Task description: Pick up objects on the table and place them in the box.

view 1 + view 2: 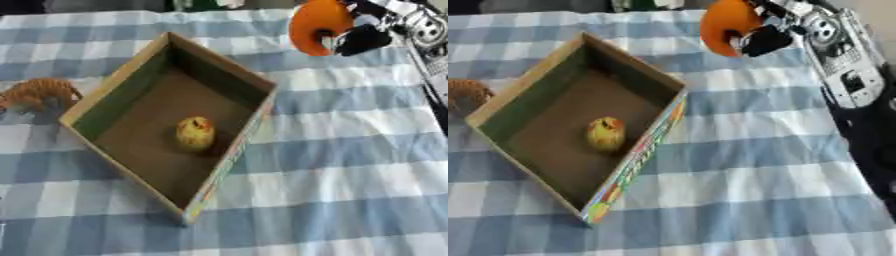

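1. Left eye view: the box [166, 120] on the checked desk [350, 175] already holds a small yellow toy [194, 133]. A brown striped toy animal [37, 94] lies just beside the box's left wall, not yet picked up.
2. Right eye view: the right hand [756, 37], beyond the box's far right corner, has its fingers curled round an orange object [726, 25], which looks next to go in. The left hand shows nowhere.

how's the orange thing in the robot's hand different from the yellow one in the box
The orange object is in the right hand beyond the box's far right corner; the yellow object lies on the floor of the box, untouched. The orange one looks larger. Both are rounded.
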Robot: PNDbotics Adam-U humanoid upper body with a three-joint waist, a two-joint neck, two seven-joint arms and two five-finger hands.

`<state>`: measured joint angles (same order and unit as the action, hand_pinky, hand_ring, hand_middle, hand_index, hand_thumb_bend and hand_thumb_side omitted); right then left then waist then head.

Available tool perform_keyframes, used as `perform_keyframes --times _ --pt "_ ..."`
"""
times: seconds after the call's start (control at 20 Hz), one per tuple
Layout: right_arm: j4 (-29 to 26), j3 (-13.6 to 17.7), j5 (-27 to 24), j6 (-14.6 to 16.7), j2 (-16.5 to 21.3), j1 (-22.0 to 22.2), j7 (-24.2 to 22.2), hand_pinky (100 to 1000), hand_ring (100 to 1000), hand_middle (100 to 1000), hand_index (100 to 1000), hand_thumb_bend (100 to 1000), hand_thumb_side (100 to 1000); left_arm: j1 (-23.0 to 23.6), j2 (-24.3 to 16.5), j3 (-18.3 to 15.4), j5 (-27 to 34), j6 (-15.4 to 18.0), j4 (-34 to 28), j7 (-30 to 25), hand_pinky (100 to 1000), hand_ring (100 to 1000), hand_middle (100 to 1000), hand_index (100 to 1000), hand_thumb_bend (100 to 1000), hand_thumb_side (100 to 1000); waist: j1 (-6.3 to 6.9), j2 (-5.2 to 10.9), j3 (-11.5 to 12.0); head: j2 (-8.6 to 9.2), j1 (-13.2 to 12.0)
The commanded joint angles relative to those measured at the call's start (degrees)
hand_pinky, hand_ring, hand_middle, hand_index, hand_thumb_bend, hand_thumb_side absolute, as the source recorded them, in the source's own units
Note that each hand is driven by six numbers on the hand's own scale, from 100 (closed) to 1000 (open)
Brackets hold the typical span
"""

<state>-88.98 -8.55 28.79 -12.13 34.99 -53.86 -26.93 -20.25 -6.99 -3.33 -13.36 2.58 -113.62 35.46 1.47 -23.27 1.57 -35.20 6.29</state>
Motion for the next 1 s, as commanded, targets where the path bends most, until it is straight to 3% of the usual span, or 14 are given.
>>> perform_keyframes --times 0.05,0.45,1.0 --pt "-5.20 -1.19 -1.03 0.55 0.41 -2.07 -0.26 711 821 443 672 100 100 -0.30 -0.35 0.09 0.15 -0.10 -0.97 -0.01 481 612 578 763 100 894 -0.13 1.77 0.10 -0.04 0.17" --pt "-11.37 -4.82 -1.77 0.17 -4.46 -4.39 -2.15 704 818 438 668 100 100 -0.38 -0.27 0.19 0.22 -0.08 -0.97 -0.12 482 612 578 762 100 894 -0.25 1.84 0.29 -0.01 0.17" --pt "-11.76 -9.12 -1.58 -0.16 -9.82 -2.91 -5.37 690 818 440 670 100 100 -0.55 -0.09 0.27 0.27 -0.03 -0.97 -0.24 482 612 578 761 100 894 -0.29 1.60 0.47 -0.06 -0.05"
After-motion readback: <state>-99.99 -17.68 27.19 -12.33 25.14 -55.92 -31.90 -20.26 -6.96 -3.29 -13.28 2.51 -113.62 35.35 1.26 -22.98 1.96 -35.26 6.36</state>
